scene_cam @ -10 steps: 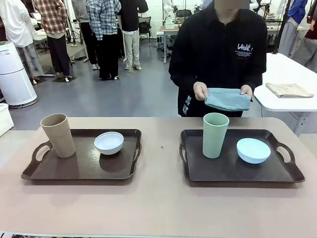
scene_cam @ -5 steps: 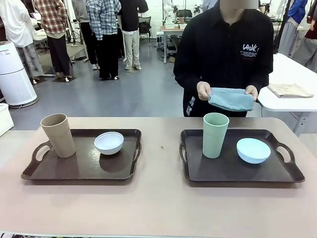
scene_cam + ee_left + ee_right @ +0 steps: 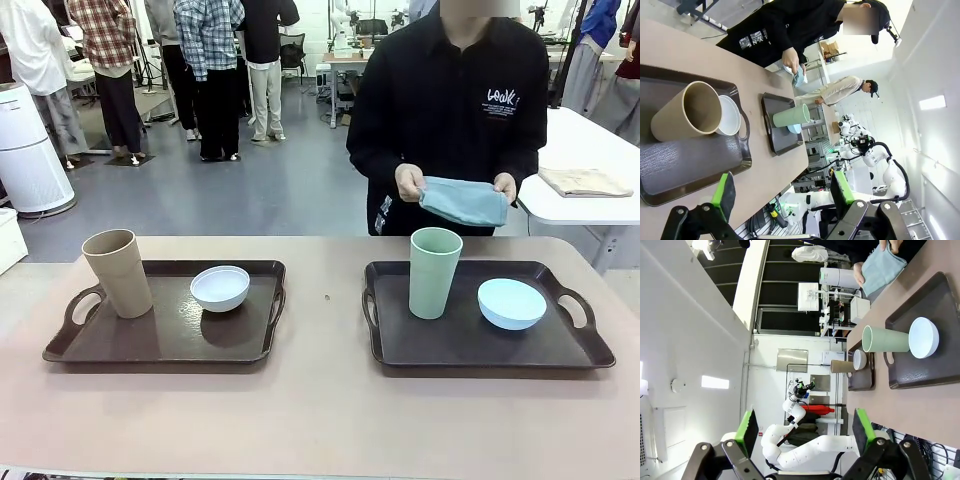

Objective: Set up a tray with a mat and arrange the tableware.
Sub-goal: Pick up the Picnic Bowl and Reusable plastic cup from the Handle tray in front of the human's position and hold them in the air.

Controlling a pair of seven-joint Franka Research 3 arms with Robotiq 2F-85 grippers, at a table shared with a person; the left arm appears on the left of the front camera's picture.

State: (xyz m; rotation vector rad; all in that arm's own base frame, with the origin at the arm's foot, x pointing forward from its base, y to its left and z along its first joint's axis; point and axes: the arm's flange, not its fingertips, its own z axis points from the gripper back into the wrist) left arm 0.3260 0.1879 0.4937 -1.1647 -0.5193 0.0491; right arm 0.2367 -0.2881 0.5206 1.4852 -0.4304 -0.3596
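Beige table (image 3: 320, 420) bears two dark trays (image 3: 150, 345) (image 3: 470, 345); grey floor (image 3: 270, 190) beyond, seemingly a workshop.

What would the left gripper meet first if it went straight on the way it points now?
Most likely the green tumbler on the right tray; the left gripper is open. Depth is unclear here.

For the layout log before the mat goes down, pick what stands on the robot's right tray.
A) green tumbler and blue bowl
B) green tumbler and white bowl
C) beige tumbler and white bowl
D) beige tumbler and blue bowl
A: the green tumbler and blue bowl stand on the right tray, while the beige tumbler and white bowl are on the left tray.
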